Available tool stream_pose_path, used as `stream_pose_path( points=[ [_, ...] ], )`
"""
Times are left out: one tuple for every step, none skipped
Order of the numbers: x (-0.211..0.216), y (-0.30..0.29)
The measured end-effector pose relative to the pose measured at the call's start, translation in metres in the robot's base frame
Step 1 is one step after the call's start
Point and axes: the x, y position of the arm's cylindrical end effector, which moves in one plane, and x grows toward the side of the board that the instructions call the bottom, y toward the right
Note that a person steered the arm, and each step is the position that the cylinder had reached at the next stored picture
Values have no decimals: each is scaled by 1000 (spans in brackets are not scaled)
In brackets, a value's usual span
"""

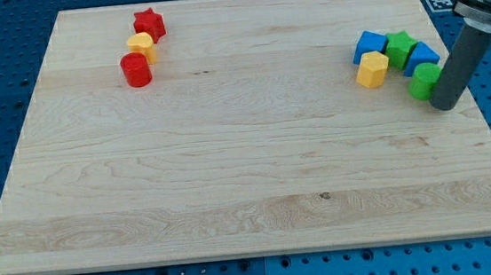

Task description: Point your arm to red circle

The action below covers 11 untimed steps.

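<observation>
The red circle lies on the wooden board at the view's upper left. A yellow block sits just above it and a red star above that. My tip is far to the view's right, touching the right side of a green block. The tip is a long way from the red circle.
A cluster sits at the view's upper right: a blue block, a green star, another blue block and a yellow block. The board's right edge is close to my tip.
</observation>
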Motion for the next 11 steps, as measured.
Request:
stream_pose_path(
  points=[
    [-14, 0],
    [2, -11],
    [28, -45],
    [28, -100],
    [28, -104],
    [27, -101],
    [3, -111],
    [-36, -166],
    [-76, -233],
    [-92, -246],
    [-98, -281]
  ],
)
